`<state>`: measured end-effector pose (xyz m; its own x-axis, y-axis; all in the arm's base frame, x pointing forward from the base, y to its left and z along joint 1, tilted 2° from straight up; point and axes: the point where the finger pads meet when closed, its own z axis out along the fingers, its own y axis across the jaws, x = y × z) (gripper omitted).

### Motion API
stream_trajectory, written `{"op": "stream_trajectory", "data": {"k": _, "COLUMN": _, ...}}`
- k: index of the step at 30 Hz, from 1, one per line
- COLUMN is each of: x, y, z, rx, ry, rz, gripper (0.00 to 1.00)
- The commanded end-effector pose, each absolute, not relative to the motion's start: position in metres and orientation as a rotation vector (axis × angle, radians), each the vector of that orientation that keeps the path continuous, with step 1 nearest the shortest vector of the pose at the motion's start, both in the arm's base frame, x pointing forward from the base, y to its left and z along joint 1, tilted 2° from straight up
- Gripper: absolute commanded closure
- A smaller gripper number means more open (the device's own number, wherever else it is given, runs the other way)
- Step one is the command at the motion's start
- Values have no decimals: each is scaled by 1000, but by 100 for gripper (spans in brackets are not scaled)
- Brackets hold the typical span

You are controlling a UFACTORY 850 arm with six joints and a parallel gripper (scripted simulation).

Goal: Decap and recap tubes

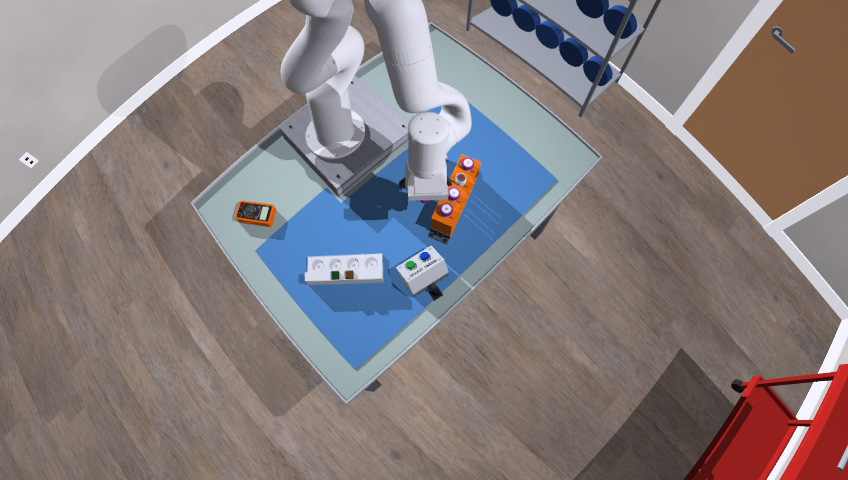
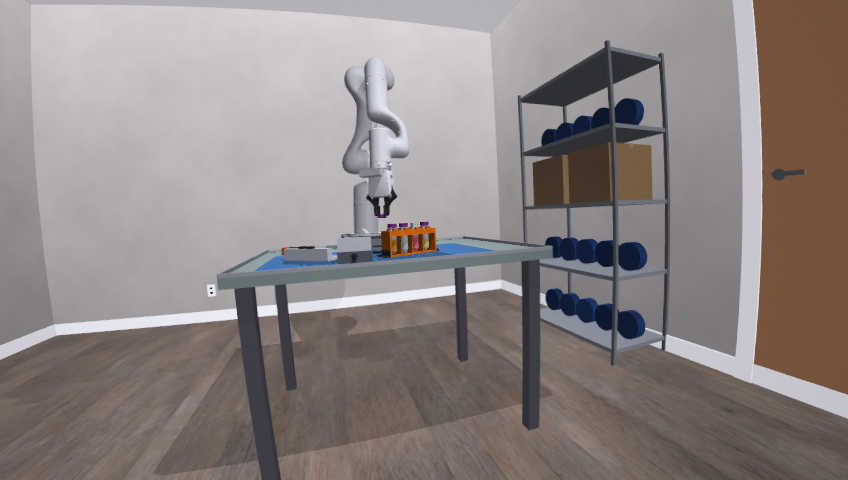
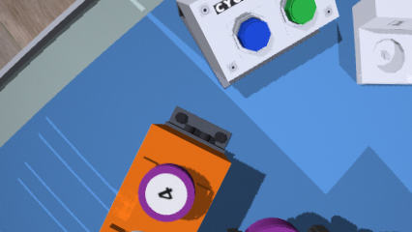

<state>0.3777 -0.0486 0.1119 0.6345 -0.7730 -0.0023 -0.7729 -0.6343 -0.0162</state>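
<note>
My gripper (image 1: 424,200) (image 2: 382,213) (image 3: 275,228) is shut on a purple cap (image 2: 382,216) (image 3: 270,225), held in the air beside and above the orange decapping station (image 1: 440,221) (image 2: 385,243) (image 3: 203,159). Tube 2 (image 1: 461,177) is open. Purple caps sit on tube 1 (image 1: 468,162), tube 3 (image 1: 453,192) and tube 4 (image 1: 446,208) (image 3: 166,193). How tight they are cannot be told. The white cap tray (image 1: 310,277) (image 3: 366,72) has empty nests. Its green lamp (image 1: 335,275) and amber lamp (image 1: 349,274) look dark. The blue CYCLE key (image 1: 424,255) (image 3: 253,34) and green READY key (image 1: 410,264) (image 3: 300,10) share one housing.
The key housing (image 1: 421,281) (image 3: 217,53) stands between the station and the tray, close to both. A dark bracket (image 1: 439,236) (image 3: 200,130) projects from the station's tube 4 end. An orange multimeter (image 1: 255,213) lies on the table at the far side of the tray.
</note>
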Motion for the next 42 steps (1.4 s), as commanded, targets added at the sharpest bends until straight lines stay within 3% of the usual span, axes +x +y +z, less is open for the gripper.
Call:
{"op": "stream_trajectory", "data": {"k": 1, "x": 368, "y": -82, "z": 111, "rx": -2807, "ry": 1323, "rz": 6, "gripper": 100}}
{"op": "stream_trajectory", "data": {"k": 28, "x": 304, "y": -280, "z": 103, "rx": -2808, "ry": 1323, "rz": 6, "gripper": 100}}
{"op": "stream_trajectory", "data": {"k": 42, "x": 302, "y": -284, "z": 78, "rx": -2808, "ry": 1323, "rz": 6, "gripper": 100}}
